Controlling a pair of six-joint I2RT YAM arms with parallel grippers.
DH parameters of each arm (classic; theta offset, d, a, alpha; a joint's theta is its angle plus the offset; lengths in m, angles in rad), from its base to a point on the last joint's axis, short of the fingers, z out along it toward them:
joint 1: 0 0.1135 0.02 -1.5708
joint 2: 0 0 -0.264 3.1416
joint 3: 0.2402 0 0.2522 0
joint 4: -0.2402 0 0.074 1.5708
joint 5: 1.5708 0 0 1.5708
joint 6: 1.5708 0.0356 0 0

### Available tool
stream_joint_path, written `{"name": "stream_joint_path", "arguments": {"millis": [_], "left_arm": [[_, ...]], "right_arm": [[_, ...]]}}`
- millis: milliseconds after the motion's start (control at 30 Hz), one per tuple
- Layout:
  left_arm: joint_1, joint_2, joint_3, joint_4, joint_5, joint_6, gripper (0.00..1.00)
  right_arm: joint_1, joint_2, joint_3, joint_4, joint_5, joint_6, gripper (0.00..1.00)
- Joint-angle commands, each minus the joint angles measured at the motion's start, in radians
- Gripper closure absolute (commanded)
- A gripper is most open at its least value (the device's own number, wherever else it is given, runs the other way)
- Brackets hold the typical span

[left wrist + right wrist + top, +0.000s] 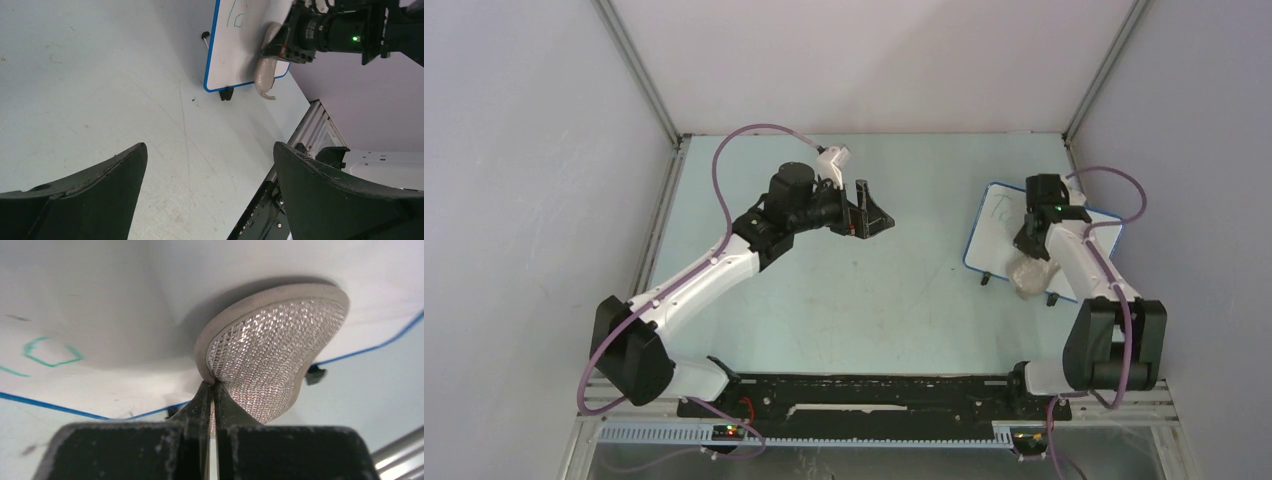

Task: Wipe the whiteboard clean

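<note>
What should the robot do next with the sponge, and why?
Probably slide the sponge across the whiteboard toward the green writing. The right gripper is shut on the sponge, which looks pressed against the board, and green marks are there to wipe.

Light is even and diffuse, top view bright, only soft shadows. Right wrist: sponge pad (pixel 272 355) throws a soft dark shadow on the whiteboard (pixel 100 305) from 9 to 12 o'clock of it, mesh glints, 6 o'clock foreground blurred. Left wrist: left gripper's fingers (pixel 85 195) at 5 and 7 o'clock dark, soft-edged
</note>
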Motion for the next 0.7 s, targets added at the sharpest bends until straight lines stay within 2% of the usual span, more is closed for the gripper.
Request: {"name": "stream_joint_path", "arguments": {"millis": [0, 133, 233, 467, 667], "left_arm": [[0.004, -0.037, 0.005, 0.032, 0.021, -0.003, 0.02], [0.005, -0.034, 0.004, 0.034, 0.022, -0.004, 0.02], [0.005, -0.032, 0.006, 0.031, 0.015, 0.002, 0.02], [0.004, -0.018, 0.010, 0.019, 0.000, 0.017, 0.02], [0.005, -0.007, 0.017, 0.000, -0.019, 0.035, 0.02]], "right_arm": [[-0.036, -0.141, -0.009, -0.006, 0.023, -0.055, 1.00], [-0.039, -0.237, 0.009, 0.062, -0.063, -0.072, 1.00], [-0.037, -0.230, 0.051, 0.120, -0.141, -0.066, 1.00], [0.049, -0.024, 0.315, 0.121, -0.147, -0.029, 1.00], [0.117, 0.159, 0.488, 0.028, -0.003, 0.021, 1.00]]}}
